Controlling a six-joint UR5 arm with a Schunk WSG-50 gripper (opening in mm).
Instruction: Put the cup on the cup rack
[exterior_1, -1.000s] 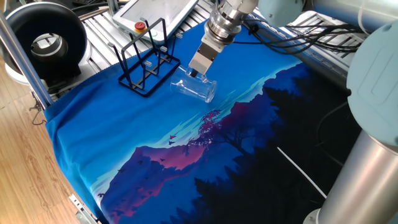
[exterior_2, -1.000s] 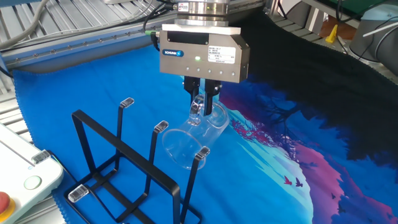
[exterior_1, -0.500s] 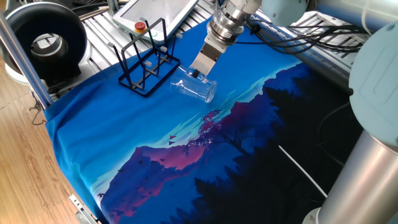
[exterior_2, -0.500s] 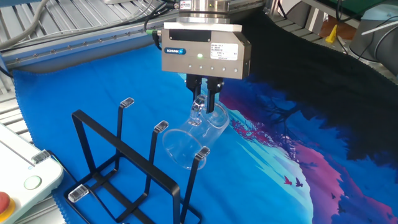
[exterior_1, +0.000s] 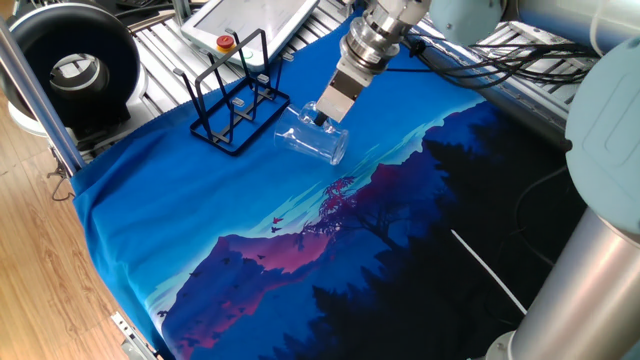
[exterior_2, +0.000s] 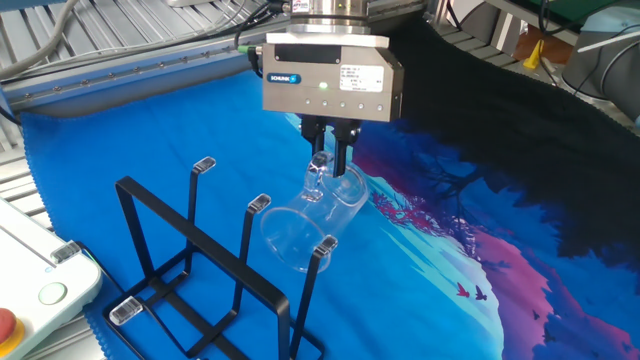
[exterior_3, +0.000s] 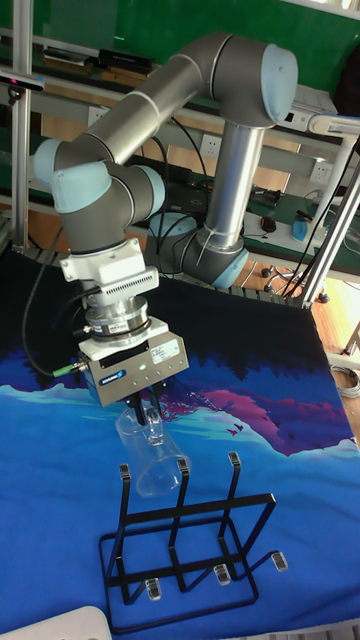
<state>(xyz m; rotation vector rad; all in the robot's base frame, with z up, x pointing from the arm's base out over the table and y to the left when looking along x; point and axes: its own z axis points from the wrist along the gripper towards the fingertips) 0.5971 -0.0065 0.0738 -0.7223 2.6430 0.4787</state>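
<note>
Blue cloth (exterior_1: 200, 215) printed with a dark mountain scene covers the table in one fixed view, where one cup rack (exterior_1: 232, 105) stands at the far left and one cup (exterior_1: 312, 140) lies tilted just to its right. One gripper (exterior_1: 322, 117) has its fingers at the cup's handle (the glass is hard to see against the cloth). A white pendant (exterior_1: 245, 25) with a red button lies beyond the rack.

From the other fixed view, the gripper (exterior_2: 330, 165) has its two fingers (exterior_2: 343, 158) at the handle of the cup (exterior_2: 310, 228), whose open mouth faces one of the rack's prongs (exterior_2: 322, 252). The cup rack (exterior_2: 205, 270) shows five capped prong tips here.

Seen in the tall fixed view, the cup (exterior_3: 150, 452) lies on its side below the gripper (exterior_3: 150, 424), just behind the cup rack (exterior_3: 185, 535), which shows three upright prongs.
</note>
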